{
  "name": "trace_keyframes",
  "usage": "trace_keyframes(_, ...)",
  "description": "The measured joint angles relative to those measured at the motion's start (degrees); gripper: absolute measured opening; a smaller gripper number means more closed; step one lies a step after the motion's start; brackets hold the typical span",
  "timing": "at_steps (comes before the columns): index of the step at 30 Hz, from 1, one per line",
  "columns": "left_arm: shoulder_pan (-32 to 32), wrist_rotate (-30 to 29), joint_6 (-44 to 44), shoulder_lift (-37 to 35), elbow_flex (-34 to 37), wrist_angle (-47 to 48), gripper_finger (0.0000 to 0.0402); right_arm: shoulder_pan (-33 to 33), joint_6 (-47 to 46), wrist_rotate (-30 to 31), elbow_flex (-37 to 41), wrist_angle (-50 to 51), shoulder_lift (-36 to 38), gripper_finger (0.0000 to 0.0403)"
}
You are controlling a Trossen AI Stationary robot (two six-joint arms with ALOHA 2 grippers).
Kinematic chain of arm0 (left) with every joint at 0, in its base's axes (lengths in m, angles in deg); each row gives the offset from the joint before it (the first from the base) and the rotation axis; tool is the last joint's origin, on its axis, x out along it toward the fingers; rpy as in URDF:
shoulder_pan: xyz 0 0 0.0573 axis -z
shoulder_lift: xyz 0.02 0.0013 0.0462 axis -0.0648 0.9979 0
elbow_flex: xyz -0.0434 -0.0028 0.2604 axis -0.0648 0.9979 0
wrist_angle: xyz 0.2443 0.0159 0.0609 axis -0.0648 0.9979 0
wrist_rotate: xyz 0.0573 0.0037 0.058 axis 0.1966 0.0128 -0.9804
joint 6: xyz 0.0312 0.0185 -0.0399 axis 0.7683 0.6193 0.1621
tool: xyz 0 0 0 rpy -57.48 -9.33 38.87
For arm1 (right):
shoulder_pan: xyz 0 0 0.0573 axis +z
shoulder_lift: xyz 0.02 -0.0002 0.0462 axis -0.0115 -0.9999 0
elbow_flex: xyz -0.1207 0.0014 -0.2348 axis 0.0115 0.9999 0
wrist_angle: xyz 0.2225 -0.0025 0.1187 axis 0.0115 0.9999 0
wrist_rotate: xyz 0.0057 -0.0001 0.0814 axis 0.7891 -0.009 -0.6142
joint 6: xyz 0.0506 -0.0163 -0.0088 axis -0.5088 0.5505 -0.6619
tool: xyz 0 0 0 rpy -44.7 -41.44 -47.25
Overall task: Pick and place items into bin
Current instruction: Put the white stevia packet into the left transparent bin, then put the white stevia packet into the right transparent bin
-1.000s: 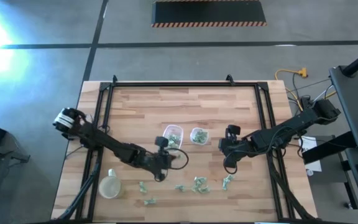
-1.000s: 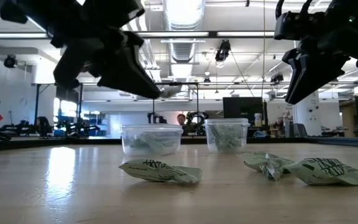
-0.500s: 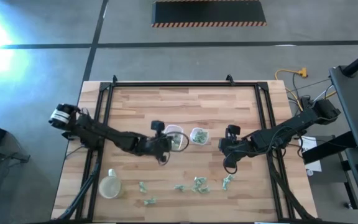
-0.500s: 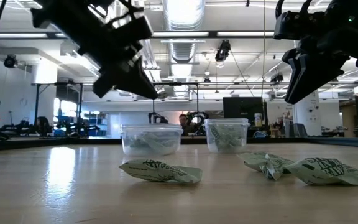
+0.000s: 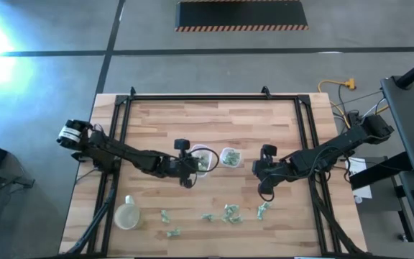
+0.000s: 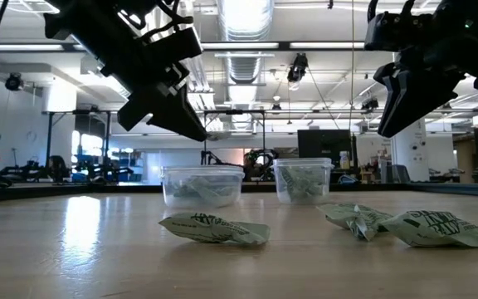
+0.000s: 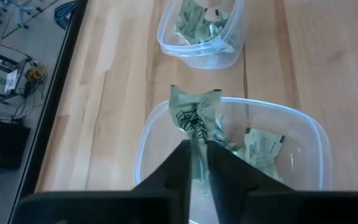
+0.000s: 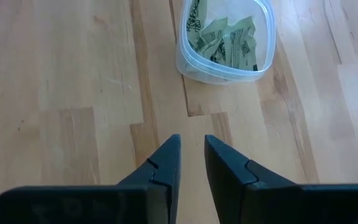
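Left jaws point(image 7: 199, 163) pinch one crinkly green packet point(image 7: 196, 118), dangling it right over the near clear container point(image 7: 303, 134). Right jaws point(image 8: 191, 155) hover narrowly parted above bare bench point(image 8: 73, 81), second container point(image 8: 229, 68) just ahead. Loose packets point(image 5: 230, 213) lie scattered in front of the containers.

A robotics lab or workshop: exposed ceiling ducts point(image 6: 247, 21) and strip lights hang over an open hall of equipment racks point(image 6: 73, 145), monitors point(image 6: 326, 145) and a concrete floor point(image 5: 214, 61) around the wooden table point(image 5: 214, 122).
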Motion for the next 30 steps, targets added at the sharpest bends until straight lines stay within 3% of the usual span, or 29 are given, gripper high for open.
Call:
trace_keyframes(6,0.00,-0.01,0.00,0.01,0.00,-0.02,0.0102,-0.01,-0.63,-0.11,0.47,-0.56,0.00,0.0066)
trace_keyframes(11,0.00,-0.02,-0.02,0.01,0.00,-0.03,0.0133,0.00,-1.07,-3.36,2.15,-2.78,0.00,0.0064)
trace_keyframes(19,0.75,-0.01,-0.07,0.00,0.00,-0.04,0.0137,1.95,-6.42,-19.01,4.07,-4.28,0.00,0.0071)
trace_keyframes(24,0.85,-0.01,-0.07,-0.02,0.00,-0.04,0.0137,6.83,-7.11,-20.07,4.21,-5.55,-0.07,0.0068)
trace_keyframes(30,0.96,-0.01,-0.07,-0.07,0.00,-0.04,0.0137,14.14,-6.60,-19.71,5.53,-15.36,-0.33,0.0073)
